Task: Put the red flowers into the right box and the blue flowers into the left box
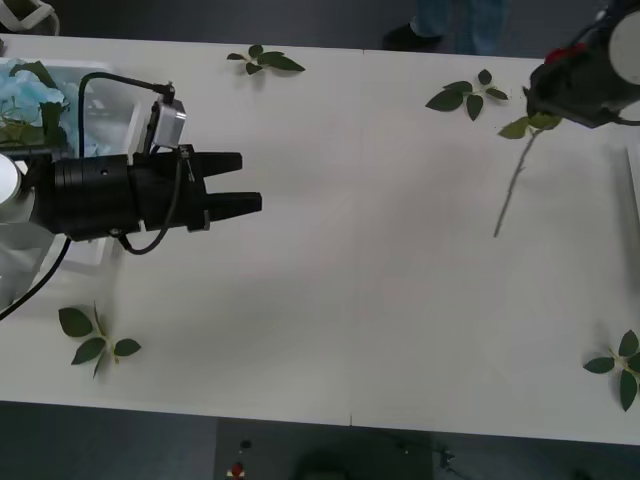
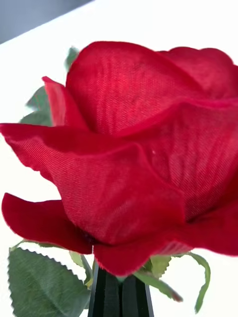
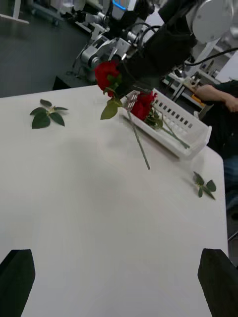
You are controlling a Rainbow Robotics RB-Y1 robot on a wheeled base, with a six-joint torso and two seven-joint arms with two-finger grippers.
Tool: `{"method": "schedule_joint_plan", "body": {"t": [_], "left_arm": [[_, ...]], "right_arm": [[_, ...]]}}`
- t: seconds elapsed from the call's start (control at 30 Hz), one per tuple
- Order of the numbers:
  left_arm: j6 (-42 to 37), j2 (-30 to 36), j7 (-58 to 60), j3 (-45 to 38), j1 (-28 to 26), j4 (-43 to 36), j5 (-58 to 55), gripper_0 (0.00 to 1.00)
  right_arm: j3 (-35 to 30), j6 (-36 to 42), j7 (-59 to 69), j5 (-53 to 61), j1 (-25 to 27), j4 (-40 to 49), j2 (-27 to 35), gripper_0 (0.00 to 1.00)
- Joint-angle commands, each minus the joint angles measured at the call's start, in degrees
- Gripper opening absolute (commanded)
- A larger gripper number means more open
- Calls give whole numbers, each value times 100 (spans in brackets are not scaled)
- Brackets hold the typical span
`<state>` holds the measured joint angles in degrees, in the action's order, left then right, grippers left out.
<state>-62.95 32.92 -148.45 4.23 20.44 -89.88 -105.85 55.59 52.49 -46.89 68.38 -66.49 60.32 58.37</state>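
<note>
The red rose (image 2: 144,148) has a deep-red bloom with folded cloth petals and toothed green leaves under it. Its thin stem (image 1: 512,195) hangs down toward the table (image 1: 380,300), at the far right. The right gripper (image 2: 120,296) holds it with the two black fingers pressed together just below the bloom. More red flowers (image 3: 145,105) lie in the right box (image 3: 191,141), a white slotted one just beside the hanging rose.

The blue flowers (image 1: 25,95) lie in the left box (image 1: 110,100) at the far left. The left gripper (image 1: 243,182) hovers near this box, its fingers wide apart, holding nothing. Four leaf sprigs (image 1: 265,60) lie scattered on the table.

In the front view the right arm covers the bloom, and the picture edge cuts the right box.
</note>
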Motion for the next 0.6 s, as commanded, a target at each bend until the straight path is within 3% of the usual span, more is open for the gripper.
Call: {"method": "schedule_joint_plan", "body": {"t": [0.03, 0.23, 0.6], "left_arm": [[143, -154, -97, 69, 241, -126, -182, 96], [353, -180, -97, 201, 258, -117, -164, 96], [529, 110, -97, 368, 250, -117, 73, 96]], "right_arm": [[-92, -46, -944, 325, -49, 7, 842, 0], [-92, -72, -1665, 316, 162, -81, 1704, 0], [-84, -116, -2351, -659, 496, -776, 2134, 0]]}}
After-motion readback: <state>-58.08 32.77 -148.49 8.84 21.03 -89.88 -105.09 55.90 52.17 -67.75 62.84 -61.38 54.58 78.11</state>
